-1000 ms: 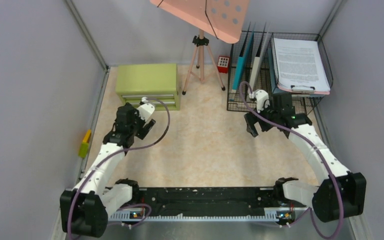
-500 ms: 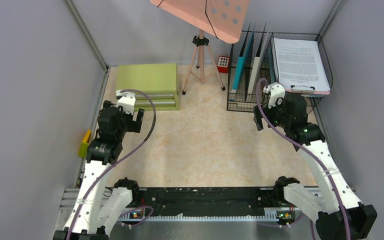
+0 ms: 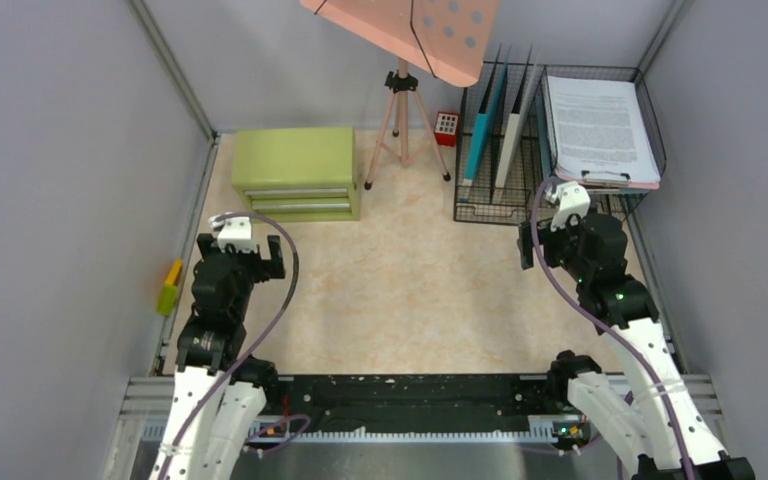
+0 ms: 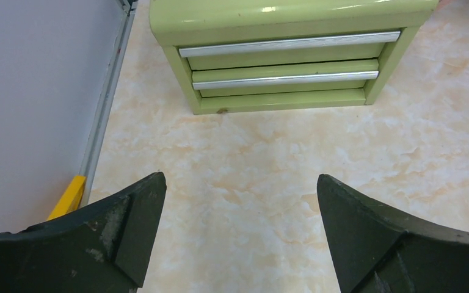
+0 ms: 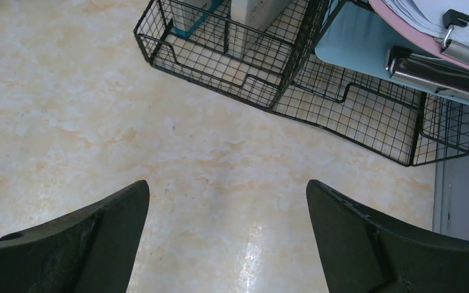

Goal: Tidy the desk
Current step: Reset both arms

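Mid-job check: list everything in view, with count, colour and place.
desk: one, beige marbled, under everything
drawer cabinet: one, green, far left
music stand: one, pink, far centre
keypad device: one, red, by the stand's legs
wire rack: one, black, far right
folders: at least two, teal and white, in the rack
paper stack: one, white, rack's tray
block: one, yellow-green, left wall
left gripper: one, black, open, facing cabinet
right gripper: one, black, open, facing rack

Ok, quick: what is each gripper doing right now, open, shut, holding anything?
The left gripper is open and empty, over the desk, facing the drawer cabinet.
The right gripper is open and empty, near the wire rack.
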`<state>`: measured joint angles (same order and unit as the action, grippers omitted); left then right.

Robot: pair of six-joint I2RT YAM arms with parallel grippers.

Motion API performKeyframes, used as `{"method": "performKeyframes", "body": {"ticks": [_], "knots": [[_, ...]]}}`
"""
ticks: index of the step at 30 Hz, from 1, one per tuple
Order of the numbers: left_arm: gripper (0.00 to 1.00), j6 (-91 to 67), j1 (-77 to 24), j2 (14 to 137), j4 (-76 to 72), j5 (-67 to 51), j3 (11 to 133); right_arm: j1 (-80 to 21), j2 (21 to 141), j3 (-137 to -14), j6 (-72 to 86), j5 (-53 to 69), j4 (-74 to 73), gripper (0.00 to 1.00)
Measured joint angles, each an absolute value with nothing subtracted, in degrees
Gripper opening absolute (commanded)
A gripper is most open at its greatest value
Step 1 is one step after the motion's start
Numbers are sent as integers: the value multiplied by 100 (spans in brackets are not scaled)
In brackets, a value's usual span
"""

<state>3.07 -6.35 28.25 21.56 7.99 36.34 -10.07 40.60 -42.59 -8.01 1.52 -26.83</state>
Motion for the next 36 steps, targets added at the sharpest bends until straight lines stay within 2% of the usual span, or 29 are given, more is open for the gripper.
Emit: {"method": "performKeyframes", "body": {"ticks": [7,24,36], "knots": [[99,137,-607,2215,1844,687,3076,-993,3868,-4049,-786,110,-2604,99],[99,119,-419,2099,1660,3,2867,-993,3282,-3975,-792,115,-2571,99],[99,161,-408,2099,1658,-64,2847,-993,3264,-3972,-812,113,-2574,99]]}}
